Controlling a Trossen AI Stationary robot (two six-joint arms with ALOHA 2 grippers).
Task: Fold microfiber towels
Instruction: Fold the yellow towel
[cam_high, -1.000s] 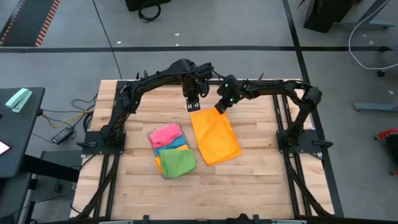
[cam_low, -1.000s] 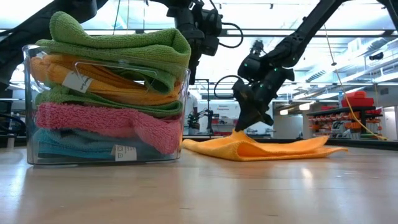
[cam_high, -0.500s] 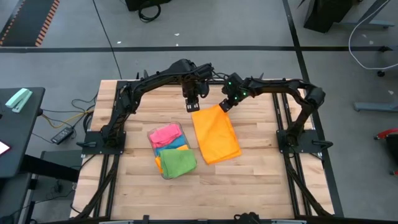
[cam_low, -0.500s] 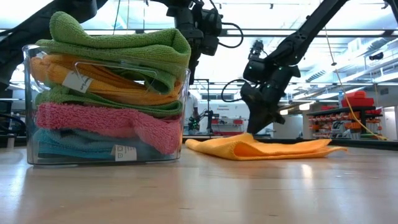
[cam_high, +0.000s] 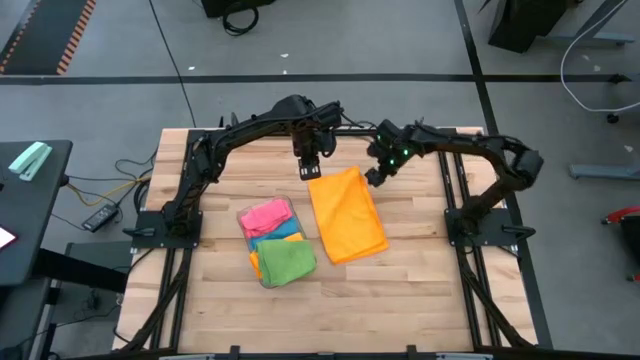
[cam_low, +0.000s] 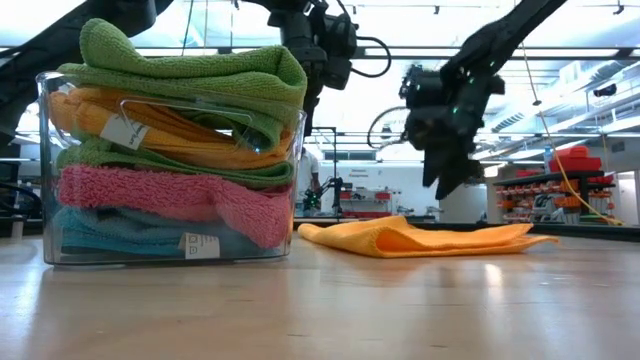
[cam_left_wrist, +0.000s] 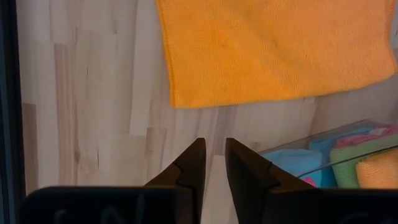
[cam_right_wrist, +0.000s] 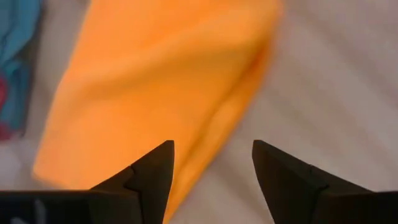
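Two matte-black jointed arms, looping black cables, green indicator lights — dark tapered wedge-shaped jaws

No writing can be made out anywhere. Two small white tags (cam_low: 122, 131) are sewn to the microfiber towels (cam_low: 180, 150) stacked in the clear tray (cam_low: 296, 180), one on an orange towel and one on the blue, but their print is too small to read.

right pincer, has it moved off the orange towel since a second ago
Yes. The right pincer, open, has lifted off the orange towel and pulled back toward the table's right side; in the low view it hangs clear above the towel.
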